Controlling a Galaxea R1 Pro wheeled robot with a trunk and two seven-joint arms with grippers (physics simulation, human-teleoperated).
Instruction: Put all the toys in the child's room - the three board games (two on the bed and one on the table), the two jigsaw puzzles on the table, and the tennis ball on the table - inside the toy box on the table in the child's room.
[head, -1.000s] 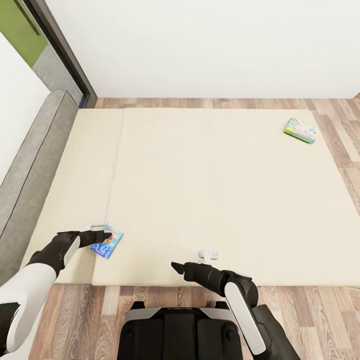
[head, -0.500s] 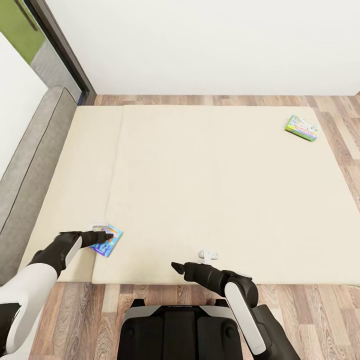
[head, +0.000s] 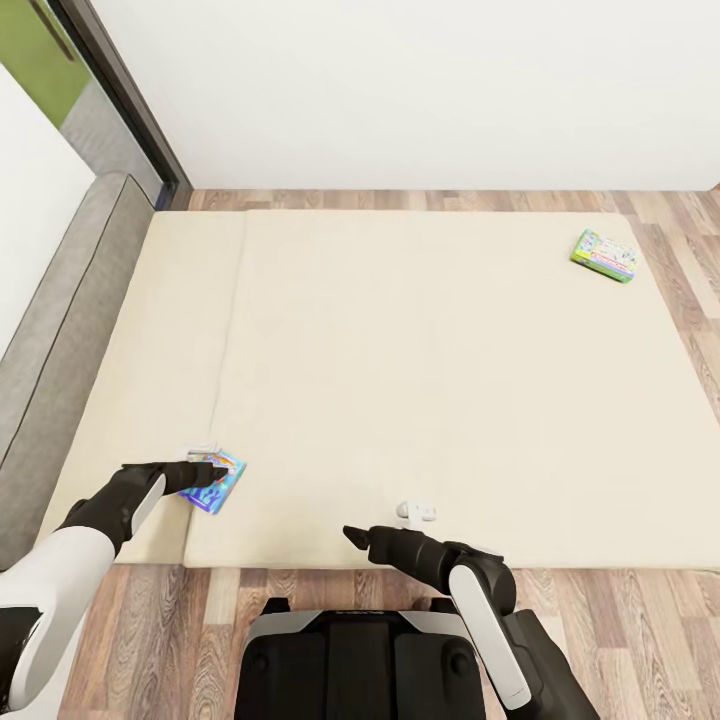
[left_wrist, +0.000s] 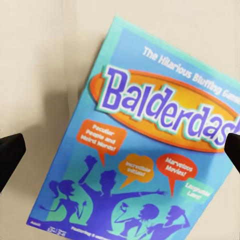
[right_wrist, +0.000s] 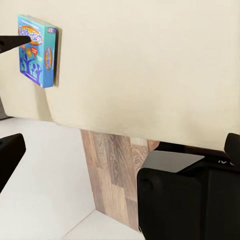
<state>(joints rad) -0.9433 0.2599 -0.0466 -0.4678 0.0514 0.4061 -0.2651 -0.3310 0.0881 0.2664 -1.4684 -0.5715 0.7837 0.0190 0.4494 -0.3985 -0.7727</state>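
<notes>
A blue Balderdash board game (head: 217, 483) lies flat near the front left corner of the cream bed (head: 420, 360). My left gripper (head: 207, 471) hovers right over it. In the left wrist view the gripper (left_wrist: 120, 152) is open, its dark fingertips (left_wrist: 9, 156) standing wide on either side of the box (left_wrist: 150, 150) without touching it. A green board game (head: 603, 256) lies at the bed's far right corner. My right gripper (head: 354, 535) is open over the bed's front edge, holding nothing. The right wrist view shows the blue box (right_wrist: 36, 50) off to one side.
A grey headboard (head: 60, 340) runs along the bed's left side, with a dark door frame (head: 120, 95) behind it. Wood floor (head: 640, 620) borders the bed at front, right and back. The small white object (head: 415, 512) by my right gripper is part of the gripper. My base (head: 360, 660) stands against the front edge.
The whole picture shifted slightly a second ago, so the camera moved. Since then both arms and both board games have stayed where they were.
</notes>
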